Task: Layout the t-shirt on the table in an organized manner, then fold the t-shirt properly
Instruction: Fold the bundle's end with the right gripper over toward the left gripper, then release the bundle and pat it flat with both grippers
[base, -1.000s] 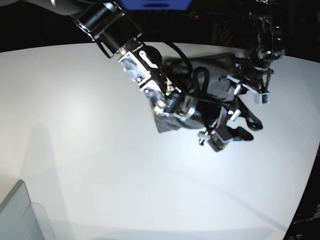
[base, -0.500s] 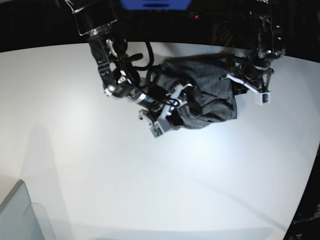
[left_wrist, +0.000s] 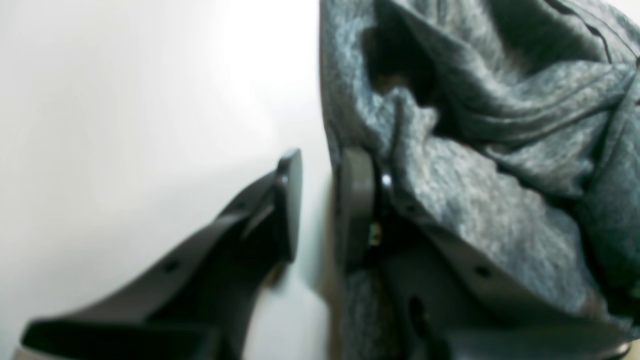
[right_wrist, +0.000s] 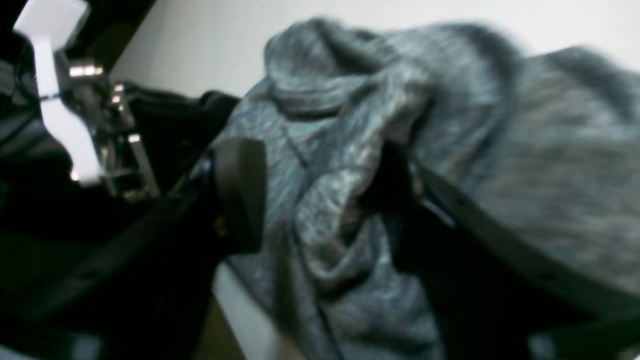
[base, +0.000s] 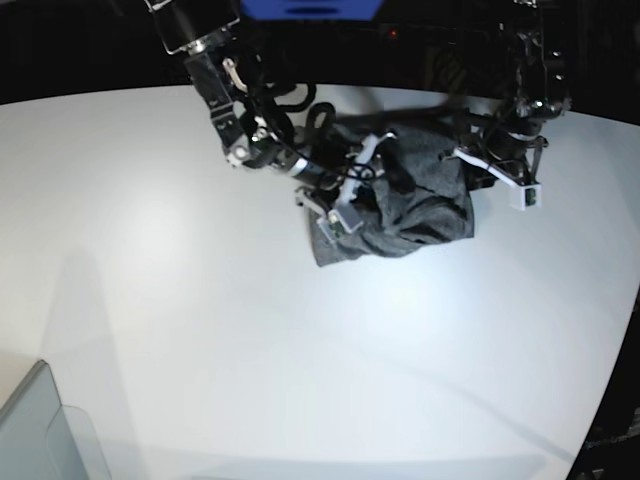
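Fingers (right_wrist: 240, 195) of the right arm straddle a fold of the t-shirt (base: 420, 210), parted; left fingers (left_wrist: 355, 200) slightly apart, one over cloth. Shirt: dark heather-grey, crumpled heap on the tabletop (base: 200, 300). Right arm has shifted back over the heap.

A glossy white counter (base: 200, 300) with a curved far edge fills the base view against a dark background; a dark heather-grey t-shirt (base: 420, 215) lies crumpled in a heap on its far right part, near the far edge; the corner of a translucent grey bin (base: 40, 430) shows at the near left; the wrist views show the bunched folds resting on the white surface.
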